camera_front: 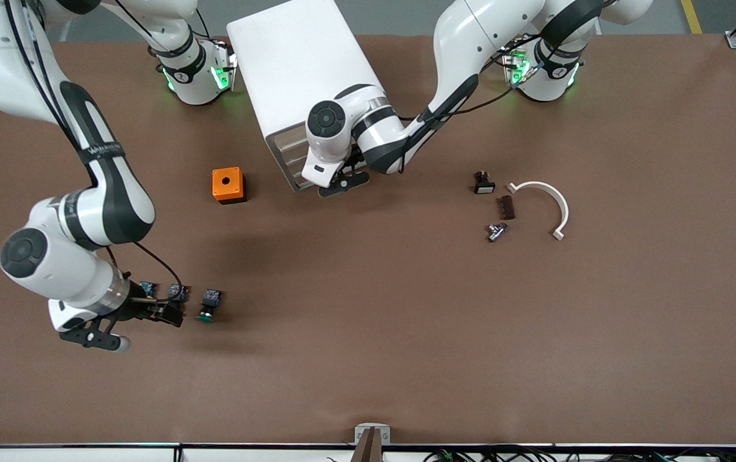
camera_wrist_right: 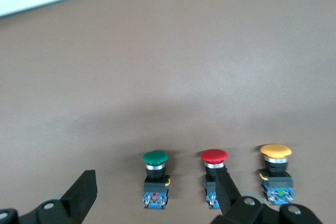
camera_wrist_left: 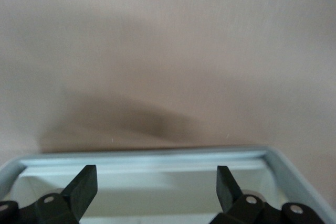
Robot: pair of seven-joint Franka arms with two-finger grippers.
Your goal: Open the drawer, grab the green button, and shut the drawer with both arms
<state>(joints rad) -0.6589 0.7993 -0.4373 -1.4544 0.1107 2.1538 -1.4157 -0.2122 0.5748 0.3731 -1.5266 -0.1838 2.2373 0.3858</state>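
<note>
Nearest the front camera, at the right arm's end of the desk [camera_front: 406, 333], the right gripper [camera_front: 172, 313] is well above a row of three small push buttons. Its fingers [camera_wrist_right: 81, 195] are wide open and hold nothing. In the right wrist view the button [camera_wrist_right: 155, 178] with the green cap stands in the gap between the two fingers, touching neither. One finger shows in front of the red button [camera_wrist_right: 214, 174]; whether it touches it cannot be told. The orange button [camera_wrist_right: 275, 171] stands just beside the red one, outside the fingers. In the front view the green button [camera_front: 208, 305] lies on the desk, well apart from the cabinet.

Farther from the front camera, an orange box [camera_front: 228, 185] with a round hole on top sits on the desk, near the cabinet. Toward the left arm's end lie a few small things close together: a small black switch [camera_front: 484, 183], a dark brown block [camera_front: 505, 207], a little silver part [camera_front: 495, 231] and a curved white strip [camera_front: 544, 200].

Farther still, the left gripper [camera_front: 342, 183] is at the front of the white cabinet [camera_front: 297, 70], down by its lowest part. The left wrist view shows its fingers [camera_wrist_left: 84, 187] spread wide, holding nothing, over the drawer [camera_wrist_left: 157, 156]. The drawer's pale rim is seen just past the fingertips, with a white hollow inside it.
</note>
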